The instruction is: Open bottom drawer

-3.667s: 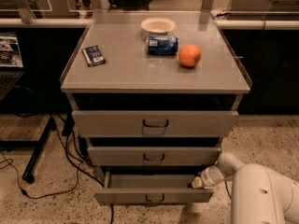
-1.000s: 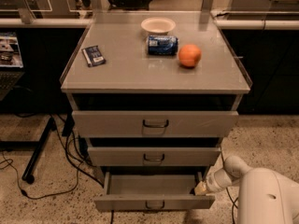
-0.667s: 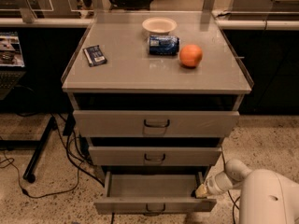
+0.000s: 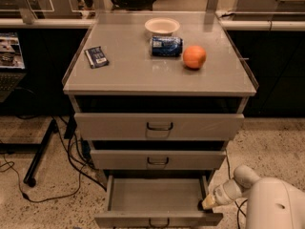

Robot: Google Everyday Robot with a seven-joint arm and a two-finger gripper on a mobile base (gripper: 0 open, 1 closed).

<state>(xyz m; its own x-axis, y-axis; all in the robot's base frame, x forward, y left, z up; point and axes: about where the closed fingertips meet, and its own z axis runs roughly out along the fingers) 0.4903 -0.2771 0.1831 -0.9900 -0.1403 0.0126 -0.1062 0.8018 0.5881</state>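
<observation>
The bottom drawer [image 4: 157, 197] projects well past the front edge of the surface [image 4: 143, 75], interior exposed. The gripper [image 4: 208, 204] sits at the drawer's right wall, below the front-right corner; whether it grips cannot be told. Judgement: opening essentially complete; release and retraction are left.

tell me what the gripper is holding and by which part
Cannot be told: the gripper sits against the right side wall of the bottom drawer, near its front.

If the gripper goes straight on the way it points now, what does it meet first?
Probably the right side wall of the open bottom drawer: the gripper sits low right, beside that wall, pointing left into it. Depth is unclear.
</observation>
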